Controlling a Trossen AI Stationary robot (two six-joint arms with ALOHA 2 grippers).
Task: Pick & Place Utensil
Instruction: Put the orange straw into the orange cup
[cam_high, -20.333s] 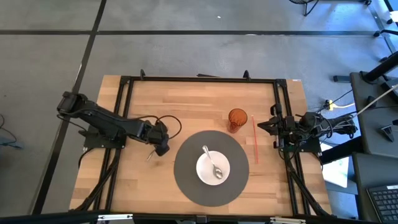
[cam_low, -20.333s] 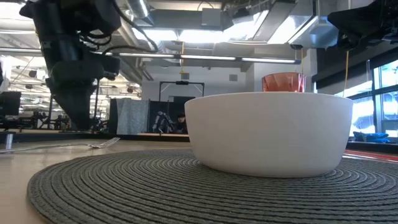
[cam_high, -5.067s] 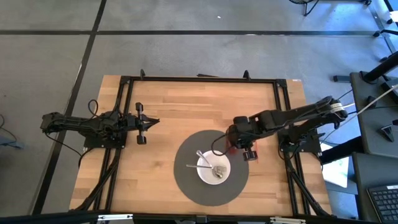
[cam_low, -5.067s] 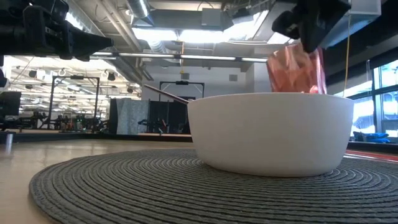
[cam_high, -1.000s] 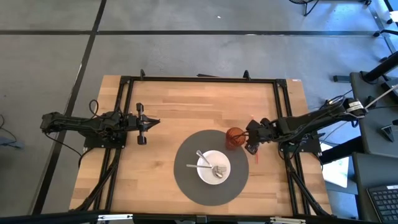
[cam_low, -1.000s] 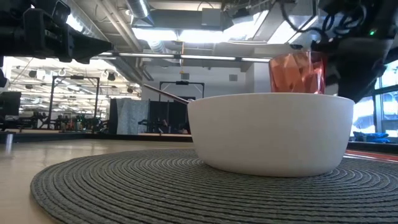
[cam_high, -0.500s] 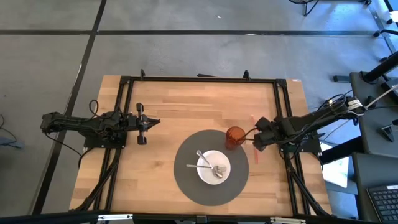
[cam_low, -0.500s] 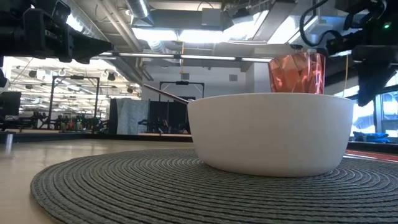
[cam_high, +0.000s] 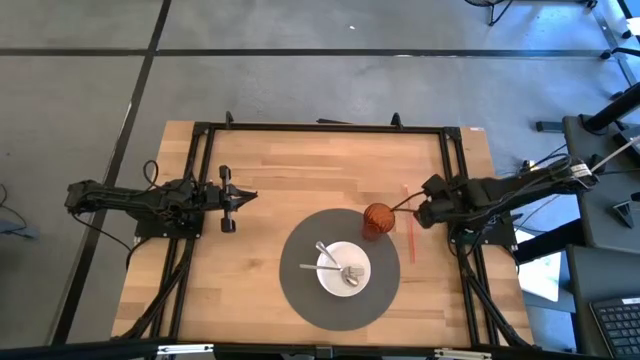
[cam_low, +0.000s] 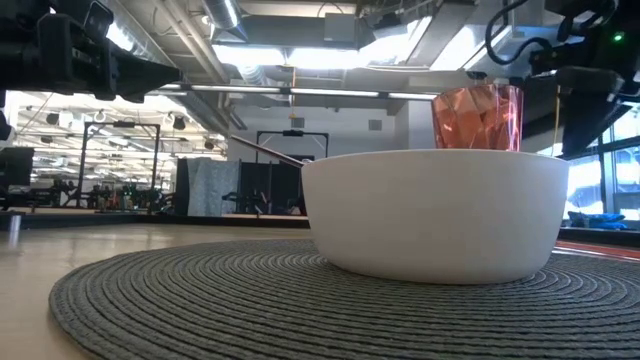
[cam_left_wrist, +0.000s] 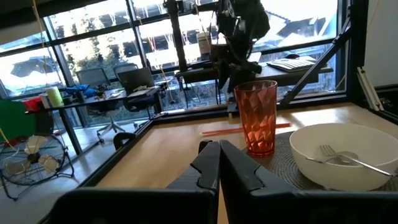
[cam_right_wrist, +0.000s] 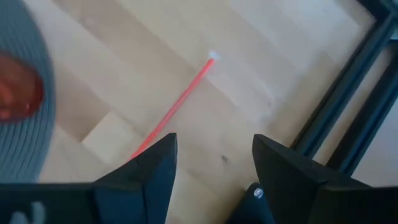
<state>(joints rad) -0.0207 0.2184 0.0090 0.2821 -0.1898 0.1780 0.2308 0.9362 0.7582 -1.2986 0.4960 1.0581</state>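
A white bowl (cam_high: 343, 270) sits on the round grey placemat (cam_high: 300, 290) and holds a fork (cam_left_wrist: 339, 155) and a spoon (cam_high: 351, 273); both handles stick out over the rim. An orange faceted cup (cam_high: 376, 220) stands upright on the mat's far right edge. A red straw (cam_high: 411, 245) lies on the wood right of the cup. My right gripper (cam_high: 418, 208) hovers open just right of the cup, over the straw (cam_right_wrist: 180, 106), touching nothing. My left gripper (cam_high: 238, 197) waits shut at the table's left, holding nothing.
A black frame (cam_high: 320, 128) runs around the wooden table top; its right rail (cam_right_wrist: 348, 106) lies close behind my right gripper. Bare wood stretches between my left gripper and the placemat and along the far side.
My right gripper has drawn back from the cup toward the table's right edge and slightly toward the far edge, staying open. The cup has stayed upright on the mat's edge.
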